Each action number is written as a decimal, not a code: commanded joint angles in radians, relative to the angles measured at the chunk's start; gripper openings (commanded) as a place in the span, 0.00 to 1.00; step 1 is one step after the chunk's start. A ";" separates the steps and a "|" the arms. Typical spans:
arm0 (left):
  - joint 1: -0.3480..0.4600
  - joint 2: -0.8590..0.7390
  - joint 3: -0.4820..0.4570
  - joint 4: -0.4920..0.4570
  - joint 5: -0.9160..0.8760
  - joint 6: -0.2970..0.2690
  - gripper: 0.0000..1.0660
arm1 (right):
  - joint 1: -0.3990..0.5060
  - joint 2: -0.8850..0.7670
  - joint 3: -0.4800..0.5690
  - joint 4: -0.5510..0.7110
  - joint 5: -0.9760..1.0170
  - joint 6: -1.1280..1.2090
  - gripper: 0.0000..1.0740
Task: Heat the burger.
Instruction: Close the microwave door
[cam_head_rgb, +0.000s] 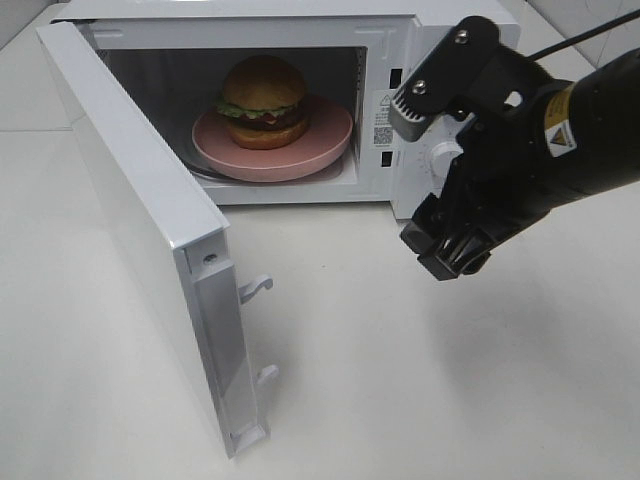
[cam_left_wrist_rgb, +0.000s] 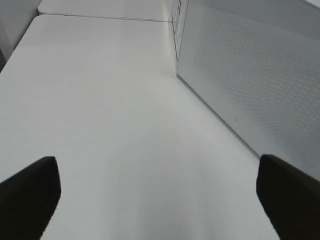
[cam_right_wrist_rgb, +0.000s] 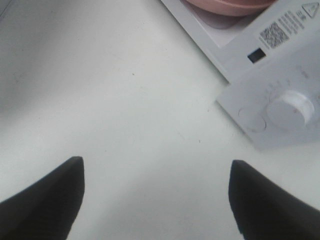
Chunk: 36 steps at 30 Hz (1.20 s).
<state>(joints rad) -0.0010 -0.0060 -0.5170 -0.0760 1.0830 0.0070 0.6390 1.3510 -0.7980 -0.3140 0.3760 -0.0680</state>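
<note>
The right claw (cam_right_wrist_rgb: 155, 161) hangs with its jaws spread wide and empty, above the table (cam_head_rgb: 420, 380) just in front of the control panel; the left claw (cam_left_wrist_rgb: 157, 159) is just as wide and empty, low over the table on the outer side of the open door. The microwave (cam_head_rgb: 250, 32) stands with its door (cam_head_rgb: 130, 190) swung fully out, and inside, on the pink plate (cam_head_rgb: 330, 135), sits the burger (cam_head_rgb: 263, 100), upright and well within the rim. Loading looks done, so the step in hand is probably shutting the door and then setting the heat. I'd push with the left claw flat on the door's outer face near its free edge, far from the hinge, following the arc until the two white latch hooks (cam_head_rgb: 255, 288) seat in the dark slots (cam_right_wrist_rgb: 256, 55). The right claw should hold back from the swing and only afterwards close lightly around the white dial (cam_right_wrist_rgb: 290, 107), beside the round button (cam_right_wrist_rgb: 251, 119). Writing is scarce: a QR code label (cam_right_wrist_rgb: 273, 34) with lines of print too small to read, a warning triangle (cam_right_wrist_rgb: 306, 8) next to it, a yellow caution sticker (cam_head_rgb: 560, 135) on the right arm, faint ticks around the dial, and no brand name that I can make out
</note>
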 joint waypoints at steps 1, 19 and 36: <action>-0.005 -0.016 0.000 -0.005 -0.014 -0.007 0.94 | 0.004 -0.074 0.003 0.005 0.150 0.150 0.71; -0.005 -0.016 0.000 -0.005 -0.014 -0.007 0.94 | 0.004 -0.279 0.006 0.084 0.539 0.185 0.71; -0.005 -0.016 0.000 -0.005 -0.014 -0.007 0.94 | -0.016 -0.638 0.013 0.135 0.776 0.197 0.71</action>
<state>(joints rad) -0.0010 -0.0060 -0.5170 -0.0760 1.0830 0.0070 0.6410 0.7550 -0.7970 -0.1910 1.1190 0.1280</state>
